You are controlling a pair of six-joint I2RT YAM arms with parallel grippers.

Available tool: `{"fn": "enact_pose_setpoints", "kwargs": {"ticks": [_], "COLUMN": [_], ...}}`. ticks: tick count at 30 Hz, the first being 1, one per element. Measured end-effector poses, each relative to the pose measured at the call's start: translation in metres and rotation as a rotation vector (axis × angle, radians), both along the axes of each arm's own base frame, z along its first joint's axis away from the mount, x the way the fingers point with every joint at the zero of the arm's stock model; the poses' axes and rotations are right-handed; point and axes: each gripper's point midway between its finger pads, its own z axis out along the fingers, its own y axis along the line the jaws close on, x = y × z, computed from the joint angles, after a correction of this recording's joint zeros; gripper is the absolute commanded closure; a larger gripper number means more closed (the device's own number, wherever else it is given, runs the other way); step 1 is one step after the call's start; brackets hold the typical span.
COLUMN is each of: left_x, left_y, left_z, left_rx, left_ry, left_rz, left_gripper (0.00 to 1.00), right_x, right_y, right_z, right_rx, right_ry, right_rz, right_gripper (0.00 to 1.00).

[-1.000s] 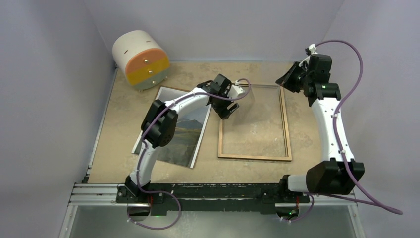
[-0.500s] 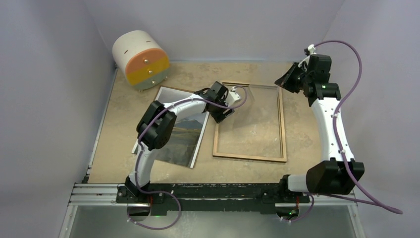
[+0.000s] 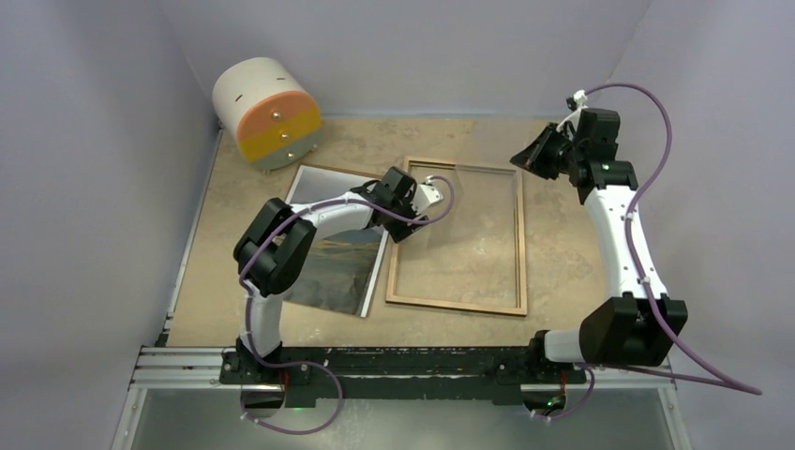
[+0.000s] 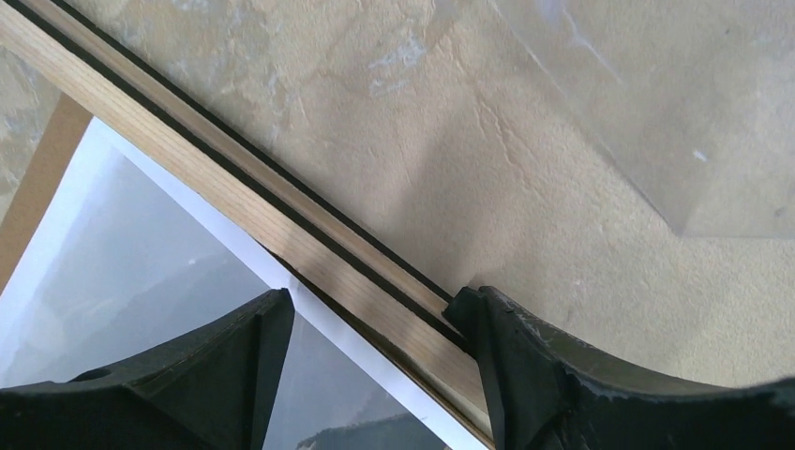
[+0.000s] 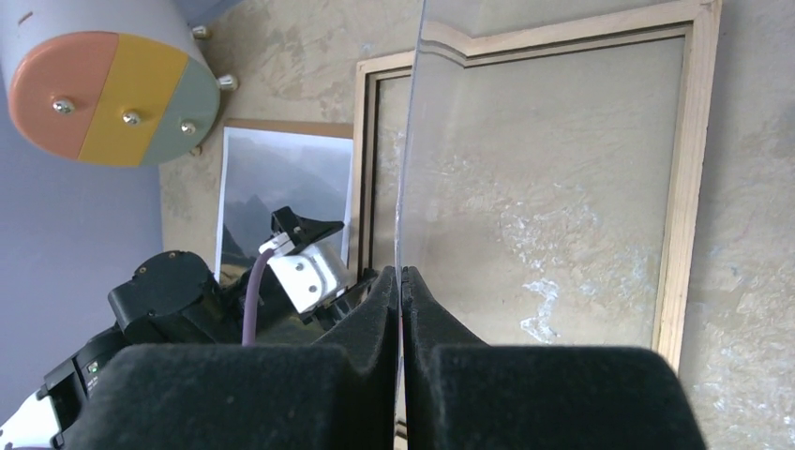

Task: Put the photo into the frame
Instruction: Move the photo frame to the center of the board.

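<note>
1. frame (image 3: 455,305) lay flat mid-table, only table (image 3: 225,244) showing inside it.
2. photo (image 3: 342,272) lay outside, just left of it.
3. left gripper (image 4: 373,314) gaped astride frame's left rail.
4. right gripper (image 5: 400,281) clamped tight on upright clear pane (image 5: 525,187).

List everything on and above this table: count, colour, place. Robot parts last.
table: 1, mottled sandy, under everything.
frame: 1, light wood rim, flat at the table's centre.
photo: 1, dark grey landscape, flat, left of the frame.
backing panel: 1, brown, under the photo.
clear pane: 1, transparent, held up over the frame's far right end.
drum: 1, white with an orange, yellow and pale green face, far left corner.
left gripper: 1, black, open, astride the frame's left rail.
right gripper: 1, black, shut on the clear pane.
</note>
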Motion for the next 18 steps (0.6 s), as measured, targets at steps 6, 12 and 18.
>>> {"fn": "enact_pose_setpoints", "kwargs": {"ticks": [6, 12, 18], "left_x": [0.001, 0.003, -0.007], "left_y": [0.008, 0.034, 0.041], "left_z": [0.003, 0.011, 0.046], "left_rx": [-0.003, 0.013, -0.054], "left_ry": [0.005, 0.104, 0.159], "left_rz": [0.012, 0.053, 0.042], "left_gripper": [0.23, 0.2, 0.19], "right_x": [0.0, -0.002, -0.005], "right_y": [0.006, 0.012, 0.03], "right_z": [-0.002, 0.0, 0.015], "right_rx": [0.013, 0.032, 0.068], "right_ry": [0.008, 0.005, -0.019], "right_rz": [0.023, 0.047, 0.107], "right_gripper": [1.0, 1.0, 1.0]}}
